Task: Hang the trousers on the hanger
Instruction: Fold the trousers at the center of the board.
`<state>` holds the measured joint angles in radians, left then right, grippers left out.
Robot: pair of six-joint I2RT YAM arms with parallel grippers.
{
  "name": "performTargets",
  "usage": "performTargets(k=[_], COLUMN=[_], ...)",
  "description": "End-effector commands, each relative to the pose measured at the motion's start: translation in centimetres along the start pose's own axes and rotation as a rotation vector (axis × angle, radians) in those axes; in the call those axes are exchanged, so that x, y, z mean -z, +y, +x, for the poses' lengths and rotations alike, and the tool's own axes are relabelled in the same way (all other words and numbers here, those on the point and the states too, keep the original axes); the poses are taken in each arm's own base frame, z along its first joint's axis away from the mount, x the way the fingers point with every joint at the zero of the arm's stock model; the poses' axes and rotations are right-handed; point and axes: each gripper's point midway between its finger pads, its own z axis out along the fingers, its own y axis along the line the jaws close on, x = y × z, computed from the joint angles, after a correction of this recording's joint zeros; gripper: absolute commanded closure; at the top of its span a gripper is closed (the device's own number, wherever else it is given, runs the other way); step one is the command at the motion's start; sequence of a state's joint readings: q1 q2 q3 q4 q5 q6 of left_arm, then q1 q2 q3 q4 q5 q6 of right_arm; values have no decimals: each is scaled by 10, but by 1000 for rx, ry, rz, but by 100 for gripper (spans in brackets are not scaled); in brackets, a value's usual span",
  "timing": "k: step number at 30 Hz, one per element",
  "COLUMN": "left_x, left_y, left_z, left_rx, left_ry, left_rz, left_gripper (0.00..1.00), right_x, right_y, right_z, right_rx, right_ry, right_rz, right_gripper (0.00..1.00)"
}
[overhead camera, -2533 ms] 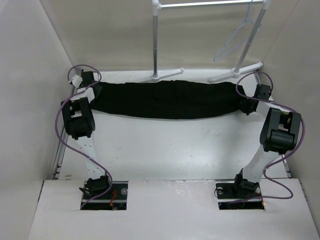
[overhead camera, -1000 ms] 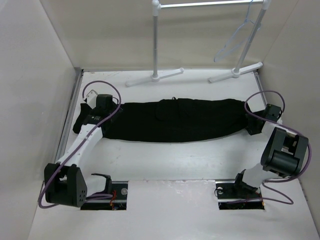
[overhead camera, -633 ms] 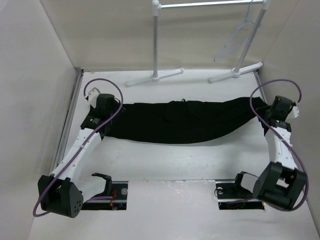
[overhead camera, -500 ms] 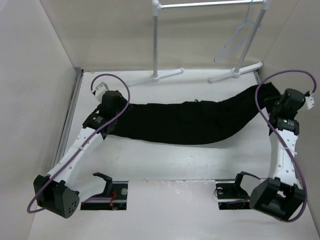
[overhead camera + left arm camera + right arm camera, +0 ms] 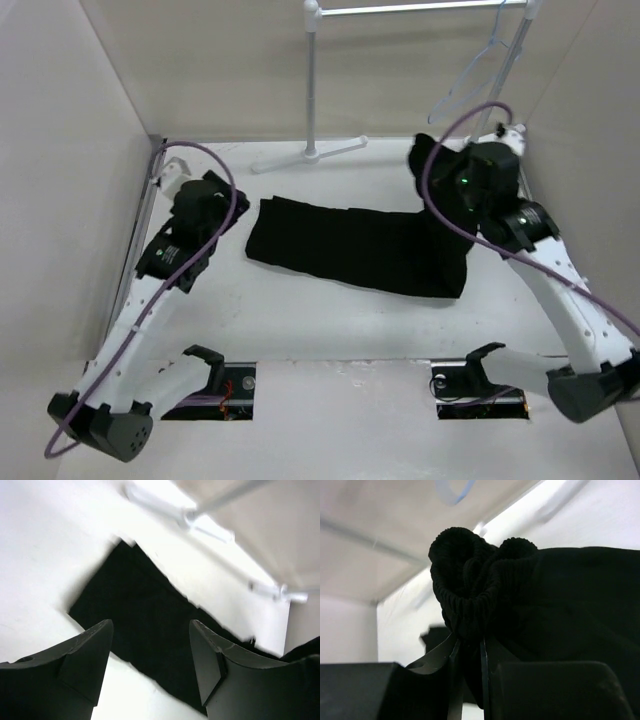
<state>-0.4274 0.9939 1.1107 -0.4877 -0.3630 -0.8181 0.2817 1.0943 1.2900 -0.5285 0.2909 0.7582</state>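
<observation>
From where I stand, the trousers [image 5: 350, 245] lie mostly on the tabletop [image 5: 300, 330]. They make a black band running from left of centre toward the right, with 1 end drawn up off the surface at the far right. That raised end is in the right pincer [image 5: 469, 652], which is clenched on a bunched, ribbed edge of the fabric. The right wrist view shows the cloth gathered into a rosette just above the 2 closed fingers. The grip seems to take several layers at once, which I'd guess is what keeps soft cloth from sliding out as it hangs. The rest of the garment trails down and away from that hold. It may be doubled over near the right end, but black on black makes the folds hard to read.

The left pincer [image 5: 150, 630] is released, its 2 fingers spread wide with nothing between them. It is poised above the left end of the trousers without touching. Whether it is placed to take that end or simply to keep clear, I can't tell.

The hanger [image 5: 468, 78] hangs by its hook from the rail of the white rack [image 5: 312, 90] at the back right, above and behind the raised end. Nothing is on it yet. To my eye the step in hand is folding the cloth over on the table, and the task is at an early stage. The trailing length could drag or catch on the rack.
</observation>
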Motion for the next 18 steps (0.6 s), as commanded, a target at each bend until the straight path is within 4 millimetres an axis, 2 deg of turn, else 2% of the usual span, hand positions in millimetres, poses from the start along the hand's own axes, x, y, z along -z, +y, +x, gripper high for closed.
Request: performTargets(k=[1,4,8,11,13,14,16,17,18], left_x=[14,13,10,10,9,9,10,11,12], left_y=[29,51,78,97,107,110,117,119,121], left_z=[-26,-39,-53,-60,-61,-63,-69,-73,-79], left_rx=[67,122,187,220,224,225,227,226,221], left_ry=[-68,-97,-132,-161,-178,-192,-222,-238,-253], left_rz=[-37,-70,-123,-164,-198,-210,-239,-253,-263], left_gripper=[39,39,39,39,39,38,38,38,38], right_x=[-1,-13,-23,-24,-15,-7,14,27,35], right_y=[58,119,197,235,253,262,282,289,293], right_z=[10,65,159,256,317,339,375,381,381], right_rx=[23,59,126,166,190,198,220,245,250], right_ry=[-24,74,206,341,441,476,546,579,599], right_rz=[-38,-97,-168,-202,-227,-249,-321,-368,-397], right_gripper=[86,86,84,73,73,65,30,19,16])
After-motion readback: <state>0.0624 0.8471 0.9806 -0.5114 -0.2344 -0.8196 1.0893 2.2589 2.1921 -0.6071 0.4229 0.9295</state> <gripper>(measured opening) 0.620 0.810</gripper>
